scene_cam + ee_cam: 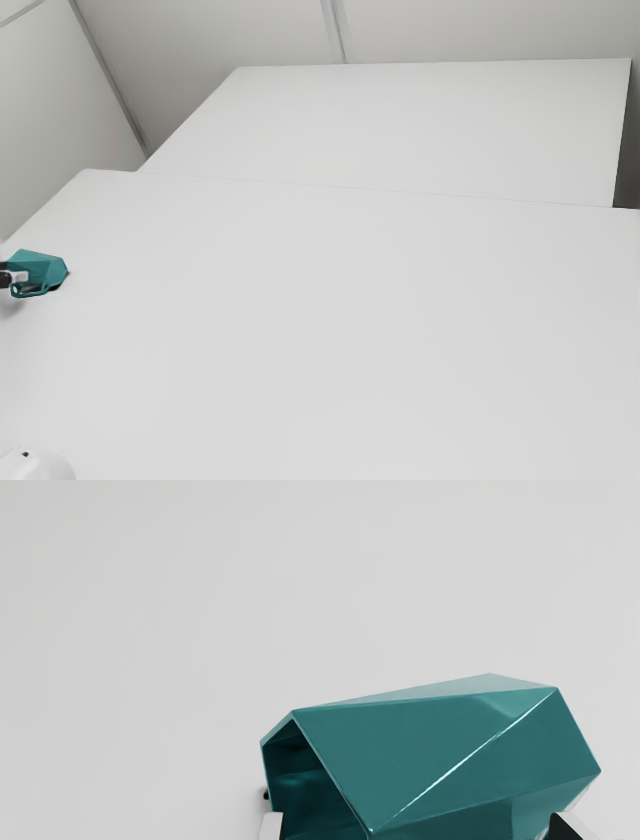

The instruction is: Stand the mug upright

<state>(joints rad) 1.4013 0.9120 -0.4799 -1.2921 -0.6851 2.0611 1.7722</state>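
At the exterior view's left edge, the black gripper is low over the table, up against the teal mug. A handle loop shows on the mug's side facing the exterior camera. In the wrist view the faceted mug lies on its side, its dark mouth facing one finger and its base end facing the other. The gripper stands open with its fingertips far apart, the mug's body between them. The lower part of the mug is cut off there, and contact at the fingers cannot be made out.
A wide white table stretches to the exterior view's right, with another white surface behind it. A rounded white object sits at the exterior view's lower left corner. Pale walls rise at the back.
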